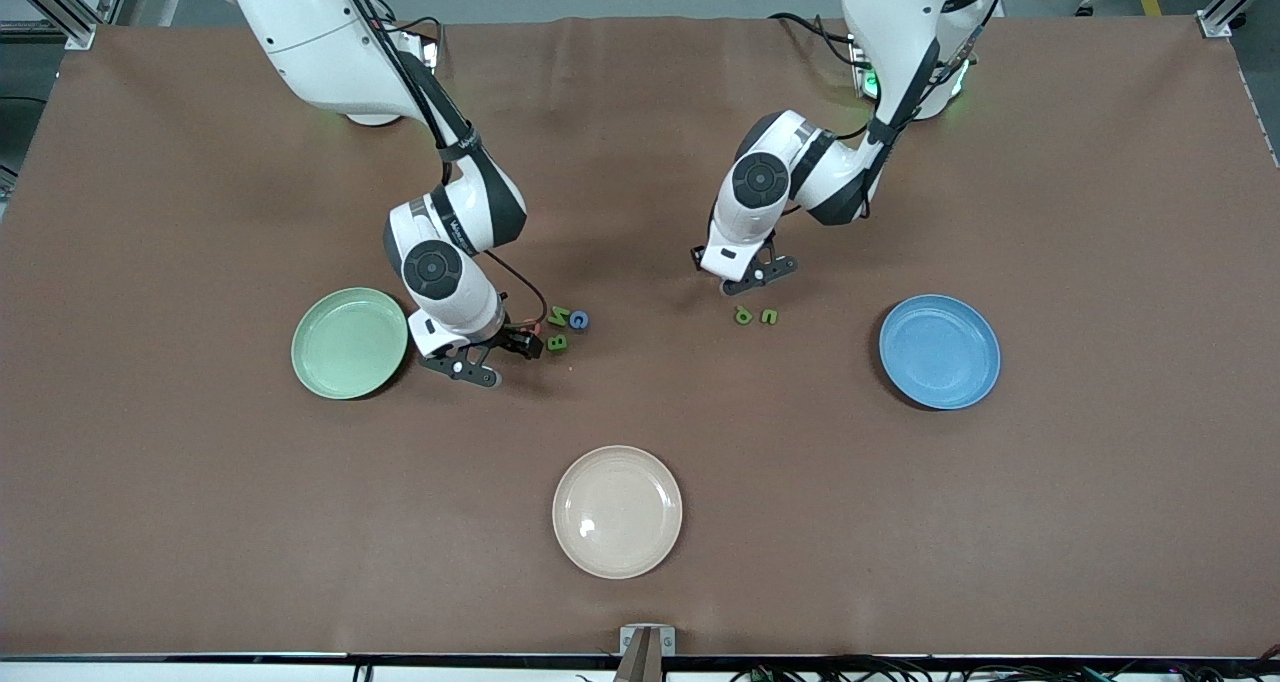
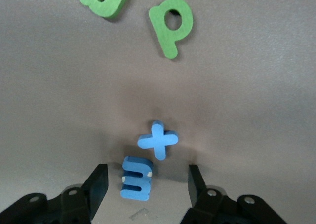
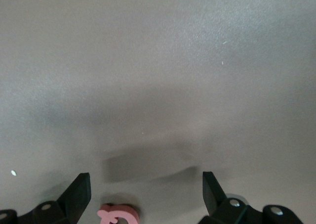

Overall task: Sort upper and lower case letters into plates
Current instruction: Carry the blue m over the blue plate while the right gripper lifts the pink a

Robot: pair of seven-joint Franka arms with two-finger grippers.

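- Front view, going from the right arm's end of the table: the light green plate [image 1: 349, 343] lies empty, and the right gripper [image 1: 505, 347] hangs low just beside it, next to the green N [image 1: 560, 314], green B [image 1: 557, 342] and blue G [image 1: 578, 320].
- Right wrist view: its fingers are spread wide and hold nothing; the red Q [image 3: 117, 215] lies on the cloth between them, near one finger. To grip well, I judge it should centre over the Q before closing.
- Toward the middle, the cream plate [image 1: 617, 511] lies nearest the camera.
- The left gripper [image 2: 148, 184] is spread wide too, straddling the blue m [image 2: 137, 178], with the blue x [image 2: 157, 140] just ahead; closing squarely on the m alone looks best.
- The green p [image 1: 743, 314] and green n [image 1: 768, 316] lie nearby; the blue plate [image 1: 939, 351] is empty.
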